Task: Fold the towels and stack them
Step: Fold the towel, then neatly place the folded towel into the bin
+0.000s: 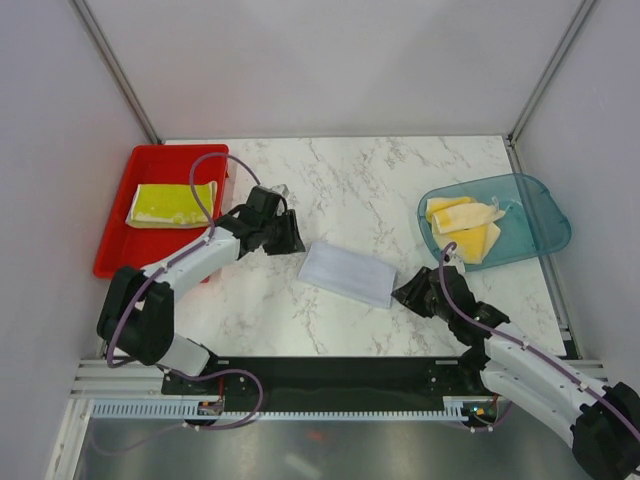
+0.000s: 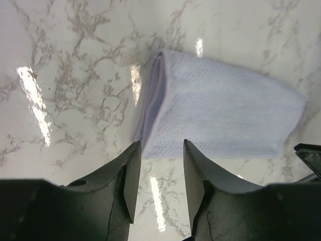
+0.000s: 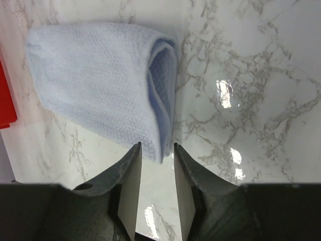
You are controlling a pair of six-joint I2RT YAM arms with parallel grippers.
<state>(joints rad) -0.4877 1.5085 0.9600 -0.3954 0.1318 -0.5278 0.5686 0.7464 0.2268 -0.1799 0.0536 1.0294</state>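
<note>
Pale grey-white woven cloth, a towel (image 1: 348,272) folded in half, lies flat on the white marble counter (image 1: 400,180) between the two hands. The left hand (image 2: 160,145) has its fingers partly apart and holds nothing; one layered end is just ahead of its fingertips. The right hand (image 3: 157,145) is also partly open and empty, with the other layered end just in front. I think they stand at opposite ends because folding needs two corners. Behind the left hand, a red plastic tray (image 1: 115,235) carries a folded yellow-green towel (image 1: 172,204), probably the stack. Beyond the right hand, a translucent teal bin (image 1: 545,215) has crumpled yellow and cream towels (image 1: 465,225) not yet folded.
</note>
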